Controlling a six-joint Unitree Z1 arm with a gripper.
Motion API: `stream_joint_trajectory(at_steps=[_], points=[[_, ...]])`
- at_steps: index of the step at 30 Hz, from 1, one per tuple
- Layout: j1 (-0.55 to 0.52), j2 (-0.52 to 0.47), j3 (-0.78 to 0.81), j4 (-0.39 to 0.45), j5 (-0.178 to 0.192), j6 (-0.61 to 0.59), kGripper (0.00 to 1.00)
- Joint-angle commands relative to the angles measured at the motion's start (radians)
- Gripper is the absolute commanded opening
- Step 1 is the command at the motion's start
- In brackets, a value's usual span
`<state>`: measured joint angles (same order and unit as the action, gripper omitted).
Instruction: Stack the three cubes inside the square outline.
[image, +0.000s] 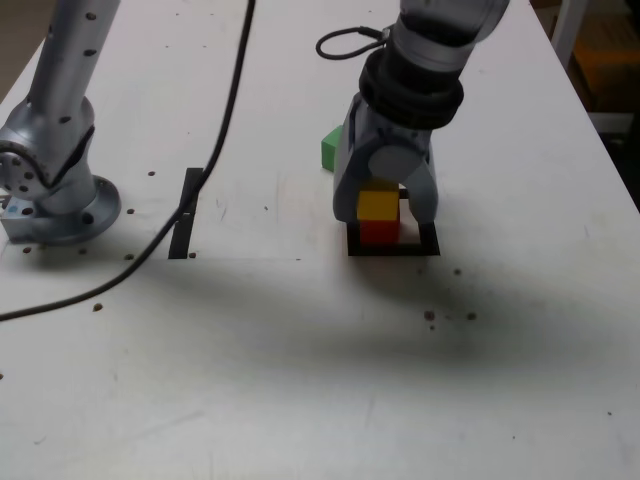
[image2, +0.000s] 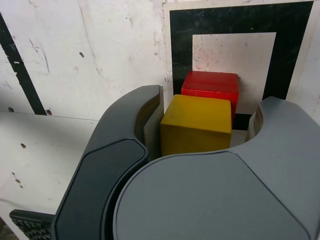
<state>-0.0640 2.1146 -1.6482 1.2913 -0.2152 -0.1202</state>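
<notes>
White table (image: 300, 380): a pale, scuffed top with small dark specks fills both views; everything else rests on it.
Arm (image: 435, 50): a grey metal arm with a black collar comes down from the top of the exterior view and ends over the square outline. A second grey arm's round base (image: 60, 205) is bolted at the exterior view's left edge.
Cable (image: 215, 150): a black cord runs from the top of the exterior view down past the base and off that view's left side.
Gripper (image: 385, 205): it points down over the stack, one grey jaw on each side of the yellow cube. In the wrist view a narrow gap shows on both sides of the cube, so the jaws stand apart and grip nothing.
Black strip (image: 186, 213): a straight narrow strip lies well apart from the stack, towards the exterior view's left.
Square outline (image: 392, 247): a thin black frame with a white centre, lying under the gripper.
Red cube (image: 379, 232): it sits on the table inside the outline, against one of its inner edges.
Yellow cube (image: 378, 205): it rests on top of the red cube, between the jaws.
Green cube (image: 329, 149): it sits on the table outside the outline, just beside the gripper and partly hidden behind it.
</notes>
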Motion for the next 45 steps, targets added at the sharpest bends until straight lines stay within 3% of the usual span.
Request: stream_joint_trajectory(at_steps=[1,18,36,45], points=[[0.005,-0.029,-0.005,0.021,0.01,-0.008,0.71],[0.081,-0.153,-0.03,0.096,0.083,0.004,0.71],[0.304,-0.133,0.041,0.067,0.114,0.366,0.71],[0.332,-0.154,0.103,0.03,0.129,0.542,0.71]])
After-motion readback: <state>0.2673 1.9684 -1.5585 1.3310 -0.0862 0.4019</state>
